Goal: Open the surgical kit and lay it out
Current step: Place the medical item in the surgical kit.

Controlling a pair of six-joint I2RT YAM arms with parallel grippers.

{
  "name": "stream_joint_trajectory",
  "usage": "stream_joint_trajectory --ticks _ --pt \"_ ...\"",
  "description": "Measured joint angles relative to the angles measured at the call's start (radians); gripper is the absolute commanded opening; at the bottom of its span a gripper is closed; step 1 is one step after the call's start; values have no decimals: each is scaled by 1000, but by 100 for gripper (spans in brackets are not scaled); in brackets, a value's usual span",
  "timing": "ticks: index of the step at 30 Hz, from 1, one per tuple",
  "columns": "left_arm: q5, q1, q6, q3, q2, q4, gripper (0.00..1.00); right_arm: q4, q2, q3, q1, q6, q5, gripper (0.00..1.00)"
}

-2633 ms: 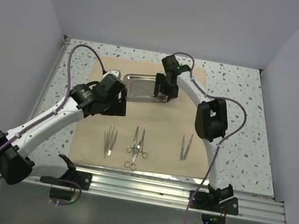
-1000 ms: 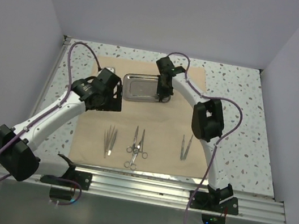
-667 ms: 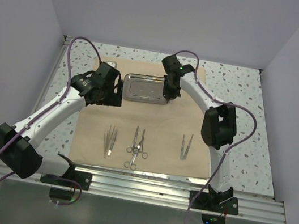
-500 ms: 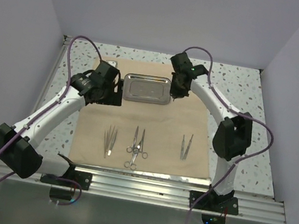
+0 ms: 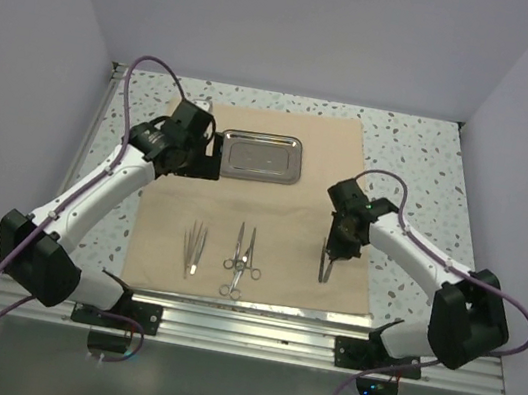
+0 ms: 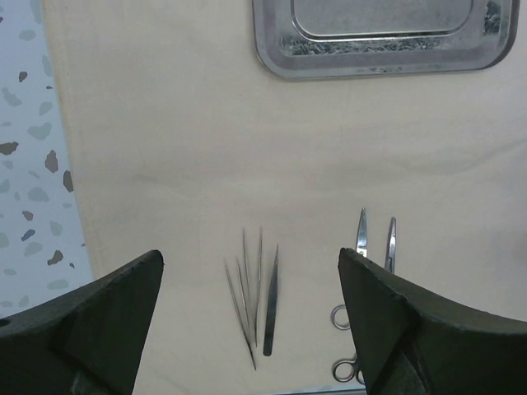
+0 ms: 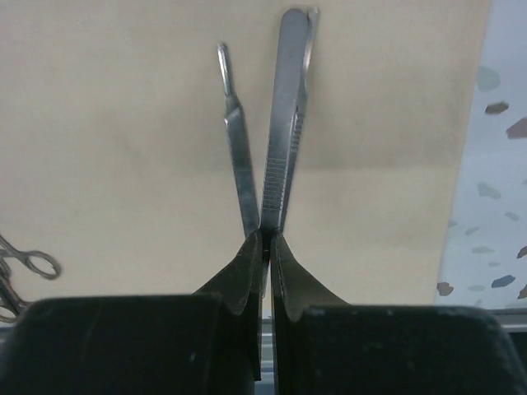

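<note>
The beige cloth wrap [image 5: 287,212] lies spread flat on the table. The steel tray [image 5: 263,157] sits on its far part. On its near part lie thin tweezers [image 5: 194,248], ring-handled forceps [image 5: 241,261] and, to the right, two scalpel handles. My left gripper [image 5: 196,151] hangs open beside the tray's left end; its wrist view shows the tray [image 6: 387,37], tweezers [image 6: 251,304] and forceps [image 6: 372,247] below the wide jaws [image 6: 251,255]. My right gripper [image 7: 268,236] is shut, its tips over the near end of the scalpel handles [image 7: 236,148].
Speckled tabletop [image 5: 420,173] borders the cloth on the left, right and far sides. White walls close in the table on three sides. A metal rail [image 5: 251,332] carrying both arm bases runs along the near edge.
My right arm has swung from the tray's right end down to the right-hand scalpel handles, its gripper now shut. My left gripper has drifted a little further back beside the tray's left end.
</note>
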Motion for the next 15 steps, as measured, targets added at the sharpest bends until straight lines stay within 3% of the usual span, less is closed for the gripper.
stream_joint_trajectory --ticks 7,8,9,10,15 --pt "3 21 20 60 50 8 96 115 -127 -211 0 44 -88 2" --pt "4 24 23 66 53 7 96 124 -128 -216 0 46 -93 21" --pt "5 26 23 71 55 7 96 134 -129 -221 0 51 -102 91" --pt "6 28 24 76 57 7 97 135 -130 -222 0 53 -103 98" --pt "6 37 34 92 64 7 100 77 -229 -192 2 49 -74 98"
